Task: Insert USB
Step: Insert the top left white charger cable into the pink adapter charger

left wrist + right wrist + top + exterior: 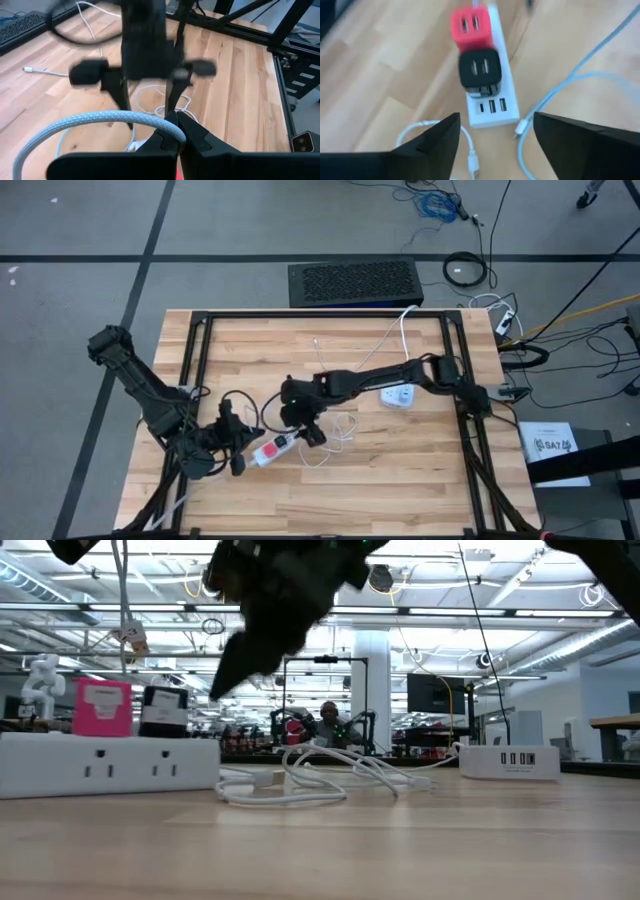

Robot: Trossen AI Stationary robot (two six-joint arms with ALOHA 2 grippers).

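A white power strip (490,107) lies on the wooden table, with a red charger (472,27) and a black charger (480,70) plugged into it and USB ports (492,106) at its near end. My right gripper (496,117) hovers open above that end and holds nothing. A white cable's USB plug (472,162) lies on the table below it, and a second plug (520,129) lies beside the strip. My left gripper (176,117) is at the strip's other end (258,460), shut on a grey braided cord (100,119). My left gripper pinches the braided cord between its two fingertips, at the cord's end (175,134). From there the cord arches up and away in a slack loop. The fingers themselves hide how far back between them it reaches.
Loose white cable loops (335,435) lie right of the strip. A white USB hub (398,395) sits farther right. Black frame rails (455,350) border the table, and a black box (355,283) stands beyond its far edge. Bare wood lies along the near side.
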